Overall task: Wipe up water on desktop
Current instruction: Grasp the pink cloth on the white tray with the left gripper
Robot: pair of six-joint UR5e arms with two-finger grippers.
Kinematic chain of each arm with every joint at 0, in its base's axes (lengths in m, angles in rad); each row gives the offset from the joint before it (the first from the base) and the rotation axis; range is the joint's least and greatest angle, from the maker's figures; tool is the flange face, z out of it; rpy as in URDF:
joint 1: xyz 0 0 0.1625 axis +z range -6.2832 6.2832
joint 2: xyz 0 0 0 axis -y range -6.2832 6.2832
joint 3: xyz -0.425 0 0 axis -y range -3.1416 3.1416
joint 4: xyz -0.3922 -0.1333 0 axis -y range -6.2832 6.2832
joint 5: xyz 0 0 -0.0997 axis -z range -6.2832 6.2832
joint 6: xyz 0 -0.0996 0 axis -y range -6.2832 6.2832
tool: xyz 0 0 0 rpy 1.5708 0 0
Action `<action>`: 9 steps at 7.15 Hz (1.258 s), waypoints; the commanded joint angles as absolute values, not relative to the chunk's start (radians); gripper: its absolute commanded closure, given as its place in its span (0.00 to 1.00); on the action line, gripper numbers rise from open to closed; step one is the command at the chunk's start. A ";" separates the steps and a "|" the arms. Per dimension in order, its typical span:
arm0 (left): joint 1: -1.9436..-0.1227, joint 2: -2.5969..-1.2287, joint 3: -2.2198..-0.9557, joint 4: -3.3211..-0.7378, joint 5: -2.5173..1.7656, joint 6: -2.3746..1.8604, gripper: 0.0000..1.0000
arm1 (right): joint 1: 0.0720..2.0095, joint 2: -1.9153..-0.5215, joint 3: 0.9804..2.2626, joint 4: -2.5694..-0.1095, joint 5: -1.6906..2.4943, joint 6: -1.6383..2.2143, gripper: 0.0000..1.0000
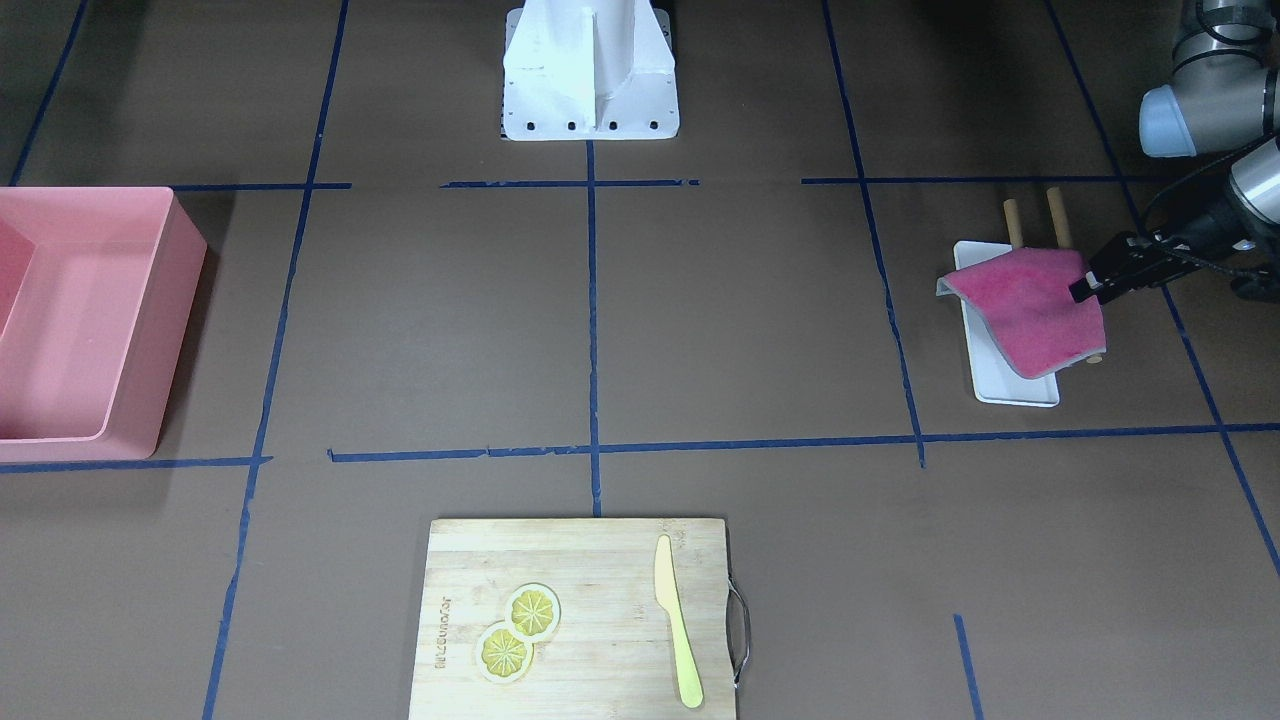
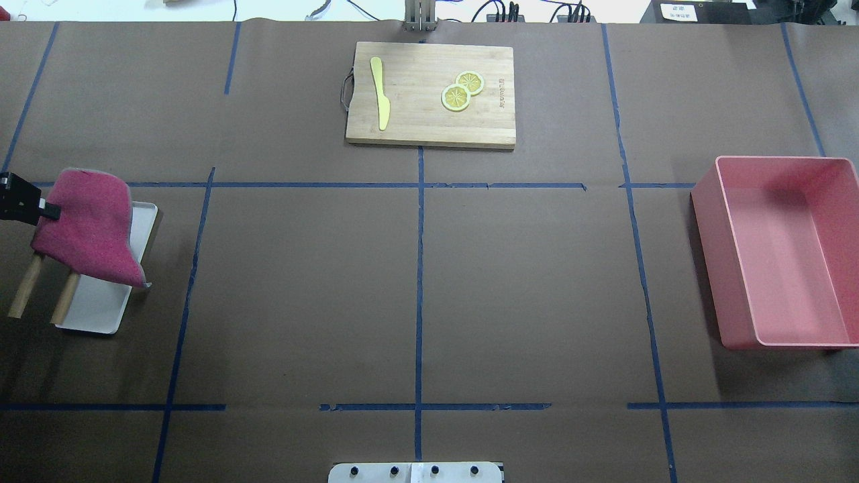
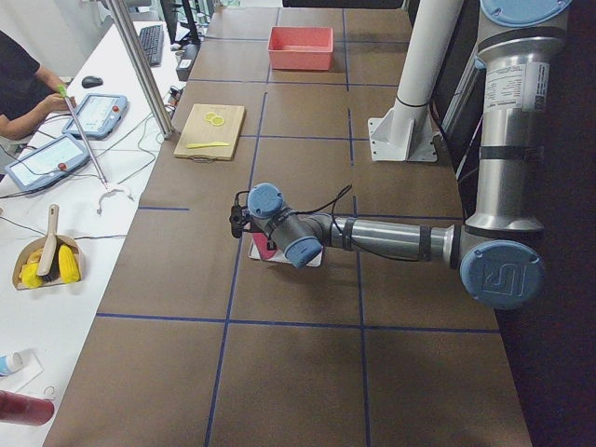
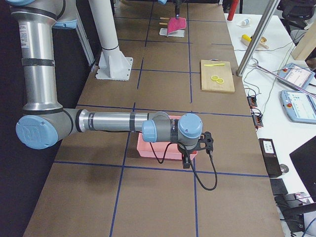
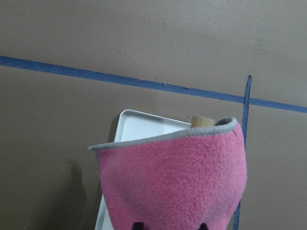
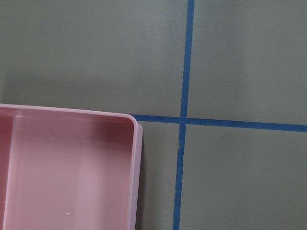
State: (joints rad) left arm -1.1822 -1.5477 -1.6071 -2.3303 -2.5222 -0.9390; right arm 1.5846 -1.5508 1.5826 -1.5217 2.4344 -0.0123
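The brown desktop (image 1: 750, 320) with its blue tape grid fills the overhead view (image 2: 523, 282); I see no water on it. My left gripper (image 1: 1085, 290) is closing on one edge of a pink cloth (image 1: 1035, 310) draped over a white tray (image 1: 1010, 385). In the overhead view the gripper (image 2: 47, 211) and the cloth (image 2: 90, 231) are at the far left. The left wrist view shows the cloth (image 5: 177, 182) hanging in front of the tray (image 5: 144, 127). My right gripper (image 4: 186, 160) hovers by a pink bin (image 4: 148, 148); I cannot tell its state.
Two wooden handles (image 2: 23, 295) stick out from under the cloth beside the tray (image 2: 94, 308). The pink bin (image 2: 711, 255) stands at the right. A cutting board (image 2: 416, 114) with a yellow knife (image 2: 380, 94) and two lemon slices (image 2: 462, 90) lies at the far middle edge.
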 commanded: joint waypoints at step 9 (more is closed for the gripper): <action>-1.189 -1.545 -1.609 -2.324 -2.563 -0.939 0.70 | 1.585 -1.549 1.583 -1.522 2.434 -0.011 0.00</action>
State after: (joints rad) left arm -1.1871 -1.5456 -1.6104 -2.3240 -2.5631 -0.9390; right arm 1.5846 -1.5499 1.5828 -1.5217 2.4339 -0.0108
